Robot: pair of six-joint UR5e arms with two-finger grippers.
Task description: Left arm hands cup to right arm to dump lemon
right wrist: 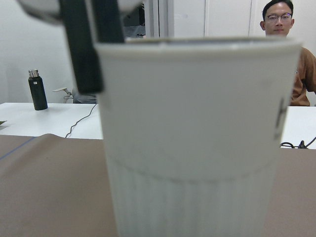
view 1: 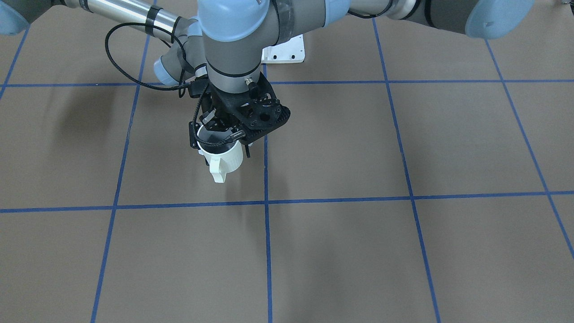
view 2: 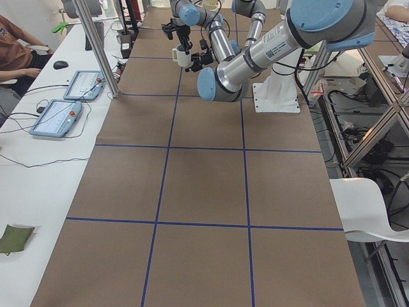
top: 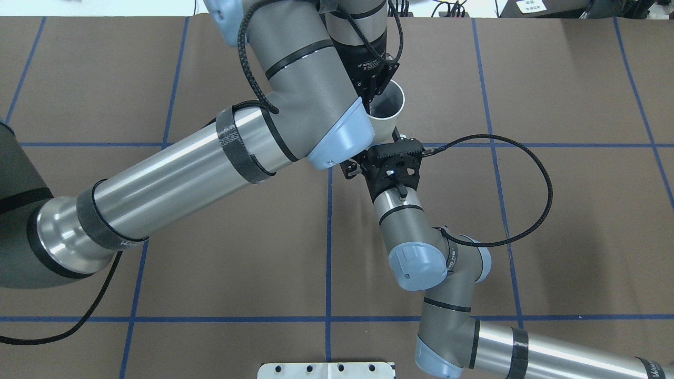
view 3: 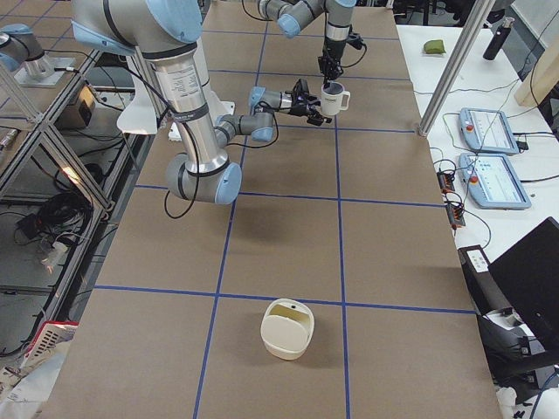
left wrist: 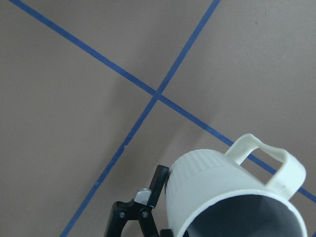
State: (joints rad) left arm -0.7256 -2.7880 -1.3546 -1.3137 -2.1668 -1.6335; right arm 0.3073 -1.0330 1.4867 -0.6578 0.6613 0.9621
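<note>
The white cup [view 1: 222,157] hangs above the table with its handle toward the front-facing camera. My left arm [top: 295,68] reaches down from above. The left gripper [top: 375,97] is shut on the cup's rim [top: 389,113], with one finger [left wrist: 158,180] against the outer wall. My right arm [top: 405,226] points level at the cup's side. The right gripper [view 1: 219,144] has its fingers [view 1: 193,134] on either side of the cup. I cannot tell whether they press it. The cup [right wrist: 197,138] fills the right wrist view. The lemon is hidden.
A beige bowl [view 3: 286,328] stands on the brown mat toward the table's right end. The white base plate [view 1: 284,51] is behind the arms. A side table with tablets [view 2: 67,102] and a seated person [right wrist: 281,29] lie beyond the far edge.
</note>
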